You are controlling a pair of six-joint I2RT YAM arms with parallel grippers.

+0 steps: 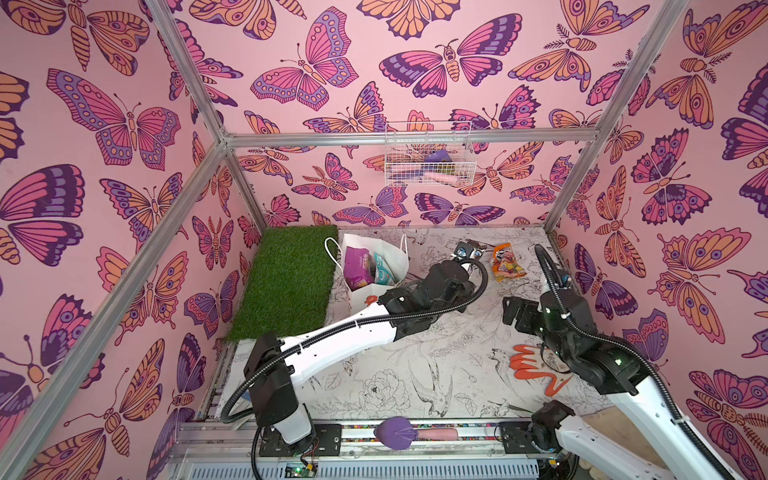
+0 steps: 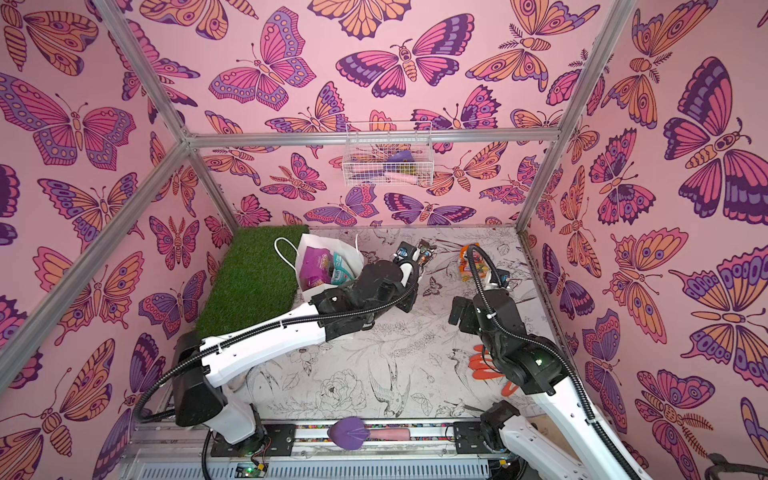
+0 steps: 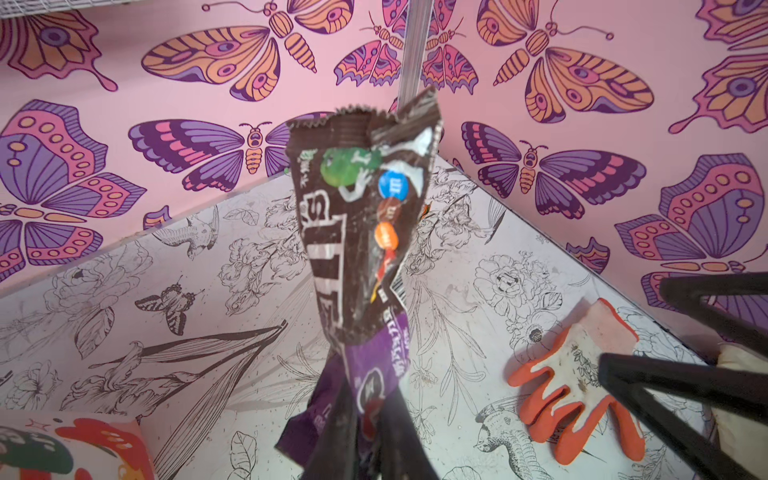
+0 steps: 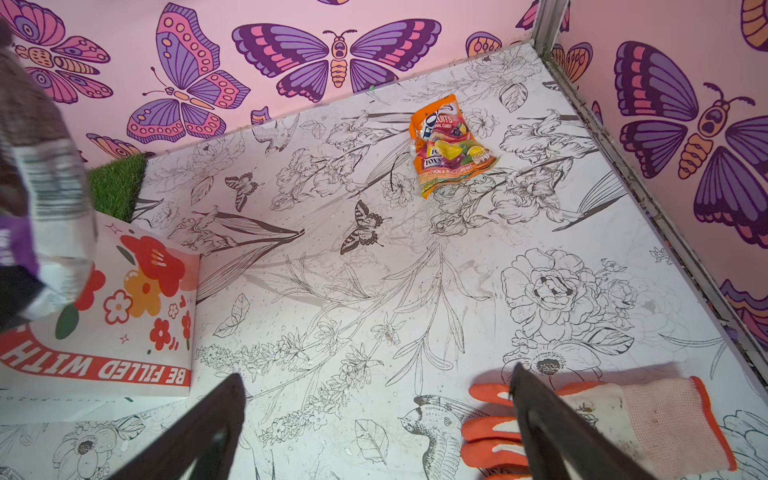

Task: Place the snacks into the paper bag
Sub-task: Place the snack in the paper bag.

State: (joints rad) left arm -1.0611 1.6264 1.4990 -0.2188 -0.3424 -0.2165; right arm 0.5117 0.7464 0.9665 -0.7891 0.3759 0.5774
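My left gripper (image 3: 365, 415) is shut on the lower end of a brown candy packet (image 3: 357, 232), which stands up from the jaws above the table. In both top views it (image 1: 467, 251) (image 2: 415, 254) hangs to the right of the white paper bag (image 1: 360, 298) (image 2: 309, 291). The bag stands open by the grass mat, with a purple packet (image 1: 357, 266) and a teal packet (image 1: 382, 268) inside. An orange packet (image 1: 505, 262) (image 4: 449, 145) lies flat near the back right corner. My right gripper (image 4: 376, 372) (image 1: 515, 311) is open and empty above the table, well short of that packet.
An orange and white glove (image 1: 536, 365) (image 4: 602, 419) lies under the right arm. A green grass mat (image 1: 291, 278) covers the back left. A wire basket (image 1: 428, 158) hangs on the back wall. A purple object (image 1: 395, 432) lies on the front rail.
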